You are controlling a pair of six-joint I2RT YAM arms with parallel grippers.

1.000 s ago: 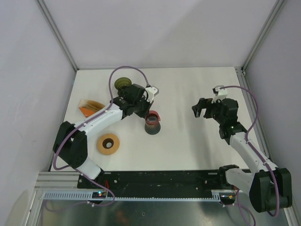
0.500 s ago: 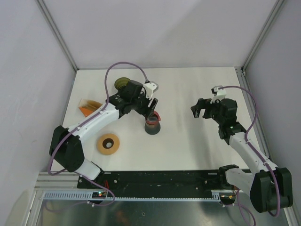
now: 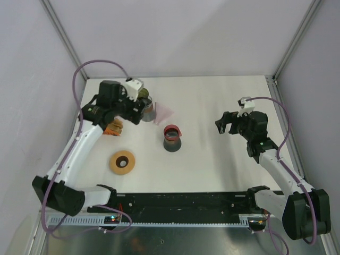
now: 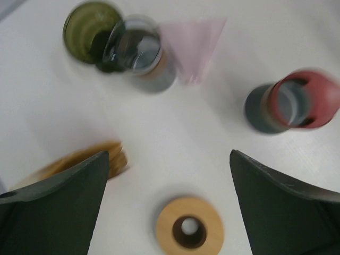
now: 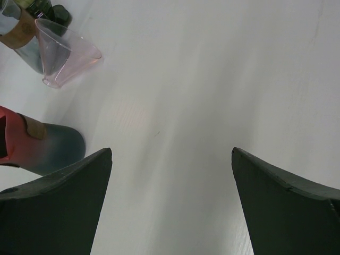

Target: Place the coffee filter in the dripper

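Note:
A red cone-shaped piece (image 3: 171,131), which looks like the coffee filter, sits tilted in the mouth of the dark grey dripper (image 3: 172,145) at mid-table. The left wrist view shows the same red piece (image 4: 313,98) on the grey dripper body (image 4: 257,109), blurred. My left gripper (image 3: 135,112) hangs open and empty at the back left, well away from the dripper; its fingers frame the wooden ring in the wrist view. On the right, my right gripper (image 3: 226,123) is open and empty over bare table (image 5: 171,151), with the dripper (image 5: 56,151) to its left.
A clear pink cone (image 3: 164,113) lies on its side beside a glass carafe (image 3: 147,109) with a wooden collar and a green round object (image 4: 85,29). A wooden ring (image 3: 122,162) lies near the front left. A brown stack (image 3: 114,127) sits at the left.
The left gripper opened as the arm swung away from the red piece to the back left. That uncovered the pink cone and carafe. The right arm stayed still.

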